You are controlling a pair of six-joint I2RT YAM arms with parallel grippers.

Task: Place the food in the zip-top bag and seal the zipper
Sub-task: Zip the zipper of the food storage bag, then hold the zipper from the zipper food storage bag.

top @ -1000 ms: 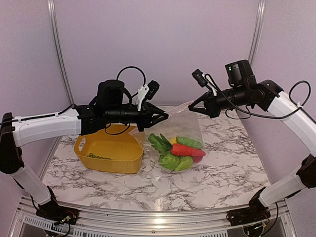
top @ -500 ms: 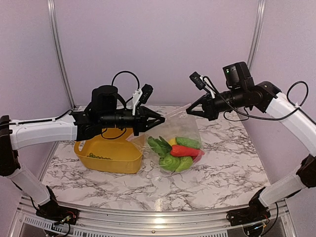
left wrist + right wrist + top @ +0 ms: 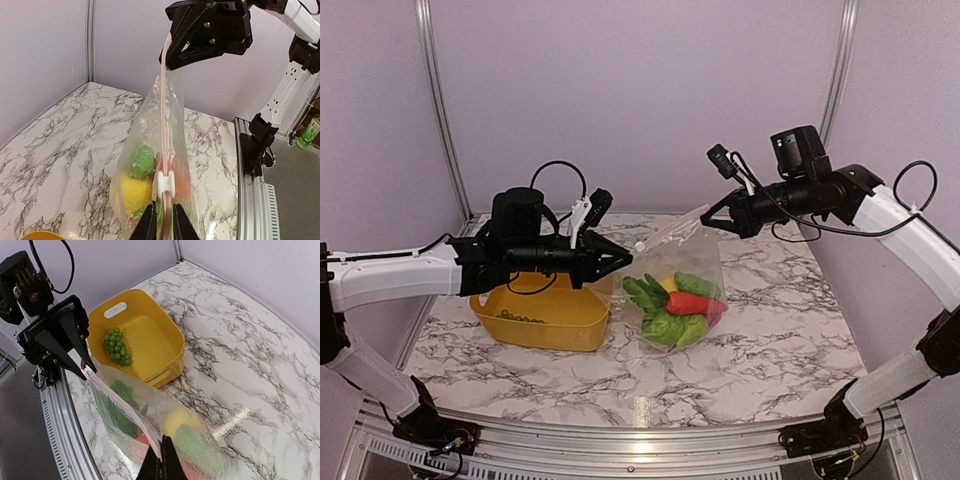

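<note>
The zipper (image 3: 672,229) is held taut between both grippers, its long axis rising from the left gripper (image 3: 626,256) to the right gripper (image 3: 706,217). Each gripper is pinched onto one end. The zip-top bag (image 3: 708,262) is hung below them, with the food (image 3: 678,310) gathered at its bottom.

I can't read any words or numbers in these pictures. A green bottle (image 3: 311,133) stands off past the table's edge, by the right arm's base. It has a label, but it is too small and blurry for me to read. The black box on top of the right arm (image 3: 798,150) shows a tiny green light, and I can't make out any letters on it.
</note>
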